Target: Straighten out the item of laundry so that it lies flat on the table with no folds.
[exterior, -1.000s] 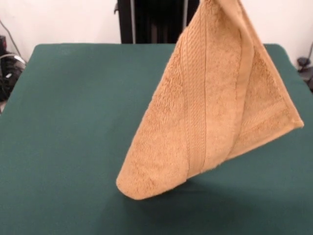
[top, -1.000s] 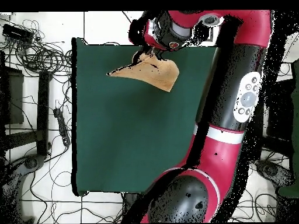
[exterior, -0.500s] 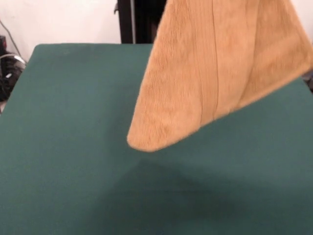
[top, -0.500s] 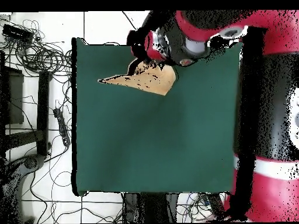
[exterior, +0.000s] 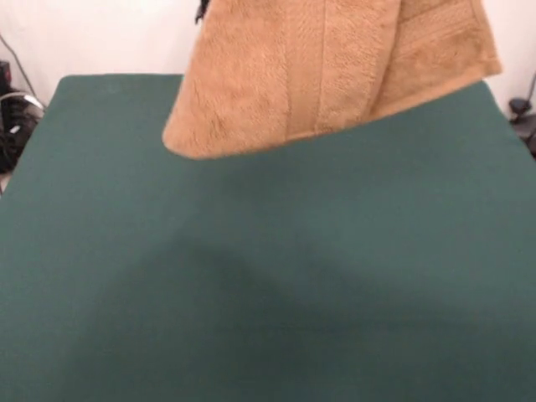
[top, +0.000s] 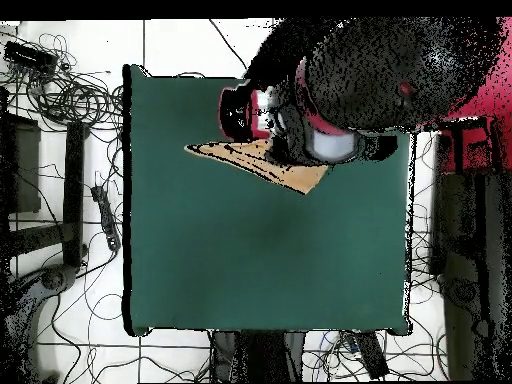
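Observation:
The item of laundry [exterior: 318, 75], an orange-tan towel with ribbed bands, hangs in the air at the top of the front view, folded on itself, its rounded lower corner well above the table [exterior: 268, 293]. Its upper end runs out of the picture there, and the gripper does not show in that view. From overhead the towel [top: 290, 172] appears as a thin tan wedge near the table's [top: 250, 260] far edge. It hangs under the red and black gripper [top: 258, 128], which is shut on its upper part; the arm hides the grip itself.
The arm's bulky links [top: 380, 80] loom over the table's far right part in the overhead view. Cables [top: 70, 90] and stands lie on the floor left of the table. The towel's shadow [exterior: 218, 276] falls on the green cloth.
The towel has risen: its lower corner, near the cloth a second ago, now hangs high above it and further left in the front view. The arm has swung across the overhead view.

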